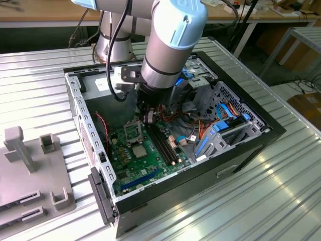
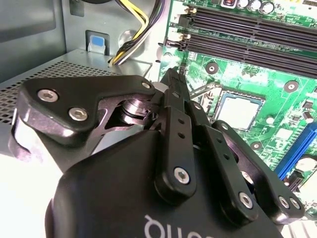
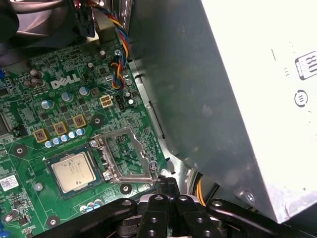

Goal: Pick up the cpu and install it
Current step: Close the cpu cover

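**Chip seated in socket, gripper pressed together beside the open frame**

In the exterior view, down inside the open computer case [image 1: 173, 181] on the ribbed metal table [image 1: 261, 201]; arm [image 1: 170, 45] reaching in from the far side, gripper [image 1: 148, 118] low over the green board [image 1: 145, 160], close to the socket area.

In the first wrist view, lying flat in its socket on the board: the cpu [image 3: 74, 170], silver-grey top facing up, nothing gripping it; just beside it, swung open and resting on the board, the metal socket frame [image 3: 124, 156]; tip of the gripper [image 3: 167, 184] near one corner of that frame, fingers pressed together, holding nothing; alongside, filling much of that side, the grey power-supply box [image 3: 237, 99]; coloured wires [image 3: 120, 44] running down onto the board near the box.

In the second wrist view, the cpu [image 2: 238, 110] visible past the closed fingers [image 2: 173, 106], apart from them; beyond it, the long dark memory slots [image 2: 247, 29]; yellow and black cables [image 2: 136, 29] off to the side.

On the table at the exterior view's left, a grey plastic fixture [image 1: 30, 170], well apart from the case.
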Motion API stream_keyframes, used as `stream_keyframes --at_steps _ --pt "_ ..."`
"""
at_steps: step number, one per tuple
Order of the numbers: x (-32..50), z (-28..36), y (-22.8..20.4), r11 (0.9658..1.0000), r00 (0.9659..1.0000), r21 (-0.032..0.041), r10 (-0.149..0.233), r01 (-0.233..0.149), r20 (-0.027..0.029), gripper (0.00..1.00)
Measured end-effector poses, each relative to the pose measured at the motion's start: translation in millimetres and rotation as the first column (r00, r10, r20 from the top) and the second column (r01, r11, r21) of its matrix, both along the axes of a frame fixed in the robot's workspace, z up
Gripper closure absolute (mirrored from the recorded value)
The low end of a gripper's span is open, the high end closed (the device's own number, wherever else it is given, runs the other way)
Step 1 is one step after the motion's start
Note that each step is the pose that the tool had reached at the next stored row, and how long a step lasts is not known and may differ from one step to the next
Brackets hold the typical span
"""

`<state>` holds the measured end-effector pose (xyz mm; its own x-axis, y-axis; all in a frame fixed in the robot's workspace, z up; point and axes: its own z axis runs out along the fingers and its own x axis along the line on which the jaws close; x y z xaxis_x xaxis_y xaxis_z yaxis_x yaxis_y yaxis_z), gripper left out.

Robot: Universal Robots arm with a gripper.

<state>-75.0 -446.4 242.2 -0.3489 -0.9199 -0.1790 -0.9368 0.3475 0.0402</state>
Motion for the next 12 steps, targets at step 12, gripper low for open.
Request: stream_keyframes --at_steps 12 --pt "-2.5 3.7 0.0 0.9999 0.9999 -0.0056 0.015 -0.015 0.0001 0.89"
